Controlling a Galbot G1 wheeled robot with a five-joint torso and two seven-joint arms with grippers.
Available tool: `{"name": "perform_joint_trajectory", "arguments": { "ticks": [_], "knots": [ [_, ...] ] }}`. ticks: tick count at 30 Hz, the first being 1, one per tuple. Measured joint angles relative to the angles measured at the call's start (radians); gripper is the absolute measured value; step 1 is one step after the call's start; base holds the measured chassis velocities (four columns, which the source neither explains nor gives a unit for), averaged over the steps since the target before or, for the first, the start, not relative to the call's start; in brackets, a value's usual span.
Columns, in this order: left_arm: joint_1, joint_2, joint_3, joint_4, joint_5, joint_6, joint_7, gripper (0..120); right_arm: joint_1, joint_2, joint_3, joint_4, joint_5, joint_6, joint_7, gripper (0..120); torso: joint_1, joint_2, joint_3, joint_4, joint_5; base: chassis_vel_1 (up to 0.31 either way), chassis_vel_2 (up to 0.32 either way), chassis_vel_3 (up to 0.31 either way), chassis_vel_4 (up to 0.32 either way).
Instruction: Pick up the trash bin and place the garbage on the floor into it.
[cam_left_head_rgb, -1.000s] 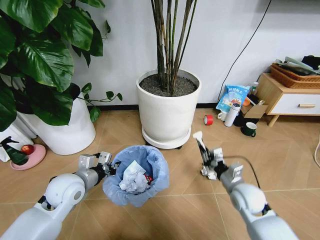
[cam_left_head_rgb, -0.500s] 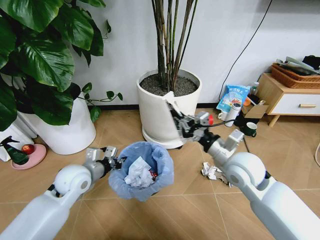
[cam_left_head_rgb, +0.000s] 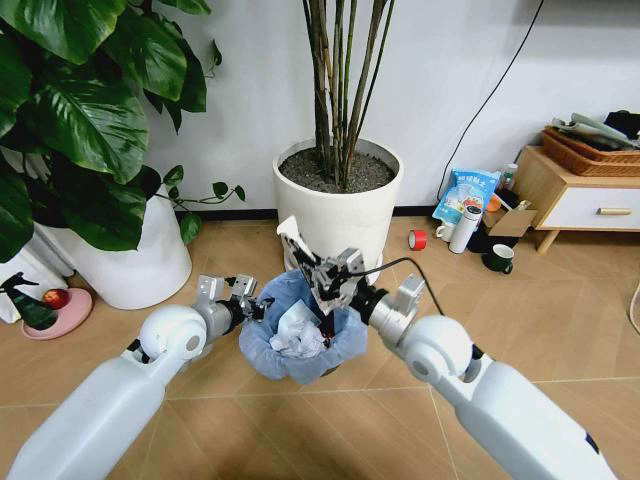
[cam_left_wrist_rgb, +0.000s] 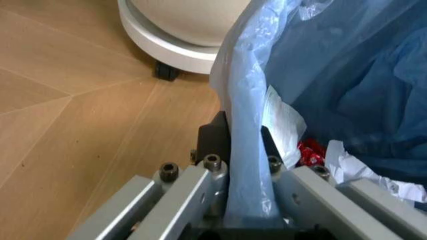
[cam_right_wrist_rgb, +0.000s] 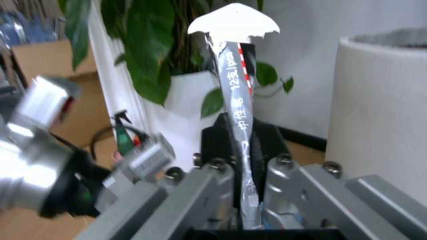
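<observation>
Trash bin (cam_left_head_rgb: 296, 340) hangs from left gripper (cam_left_head_rgb: 252, 306); right gripper (cam_left_head_rgb: 322, 283) holds torn paper (cam_left_head_rgb: 296, 241) above.

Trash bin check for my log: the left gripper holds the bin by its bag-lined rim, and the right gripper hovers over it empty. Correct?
Not quite. The left gripper does clamp the trash bin by its rim, but the right gripper is not empty. The right wrist view shows it shut on a torn strip of printed paper, held above the bin.

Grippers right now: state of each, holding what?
Left gripper: shut on the trash bin rim and its blue liner.
Right gripper: shut on a torn printed paper strip, above the bin.
</observation>
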Motion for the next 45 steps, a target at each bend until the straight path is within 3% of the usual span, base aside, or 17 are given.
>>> {"name": "perform_joint_trajectory", "arguments": {
  "ticks": [2,5,7,15,16,21,25,30,33,39,45],
  "knots": [
    [0.000,0.000,0.000,0.001,0.000,0.000,0.000,0,-0.001,0.005,-0.007,-0.013,-0.012,0.003,0.004,7,0.000,0.000,0.000,-0.0001,0.0000,0.000,0.000,0.000,0.000],
    [0.001,0.004,-0.003,0.002,-0.001,0.000,0.004,0,-0.001,0.024,-0.031,-0.045,-0.039,0.010,0.015,25,0.000,0.000,0.000,0.0000,0.0000,0.000,0.000,0.000,0.000],
    [0.002,0.004,-0.005,0.002,-0.001,0.000,0.005,0,0.001,0.030,-0.038,-0.056,-0.049,0.014,0.018,27,0.000,0.000,0.000,0.0001,0.0000,0.000,0.000,0.000,0.000],
    [0.022,0.015,-0.028,-0.002,0.002,0.000,0.020,0,0.018,0.056,-0.043,-0.098,-0.089,0.024,0.029,62,0.000,0.000,0.000,0.0000,0.0000,0.000,0.000,0.000,0.000],
    [0.022,0.015,-0.028,-0.002,0.002,0.000,0.020,0,0.018,0.056,-0.043,-0.098,-0.089,0.024,0.029,62,0.000,0.000,0.000,0.0000,0.0000,0.000,0.000,0.000,0.000],
    [0.055,0.020,-0.061,-0.003,0.021,0.000,0.034,0,0.003,0.048,0.014,-0.079,-0.079,0.008,0.081,78,0.000,0.000,0.000,0.0002,0.0002,0.000,0.000,0.000,0.000],
    [0.114,0.030,-0.126,-0.008,0.042,0.000,0.046,0,-0.071,-0.012,0.145,-0.060,-0.058,-0.033,0.114,97,0.000,0.000,0.000,-0.0001,0.0001,0.000,0.000,0.000,0.000],
    [0.146,0.036,-0.156,-0.015,0.059,0.000,0.052,0,-0.123,-0.034,0.244,-0.104,-0.040,-0.055,0.116,100,0.000,0.000,0.000,-0.0001,0.0004,0.000,0.000,0.000,0.000],
    [0.166,0.036,-0.170,-0.028,0.066,0.000,0.052,0,-0.152,-0.030,0.328,-0.221,-0.067,-0.076,0.128,100,0.000,0.000,0.000,0.0000,0.0001,0.000,0.000,0.000,0.000],
    [0.178,0.045,-0.174,-0.041,0.068,0.000,0.052,0,-0.178,-0.029,0.383,-0.349,-0.108,-0.118,0.133,100,0.000,0.000,0.000,-0.0001,0.0002,0.000,0.000,0.000,0.000],
    [0.179,0.047,-0.175,-0.041,0.070,0.000,0.052,0,-0.185,-0.030,0.393,-0.388,-0.104,-0.135,0.126,100,0.000,0.000,0.000,-0.0002,0.0001,0.000,0.000,0.000,0.000]
  ]
}}
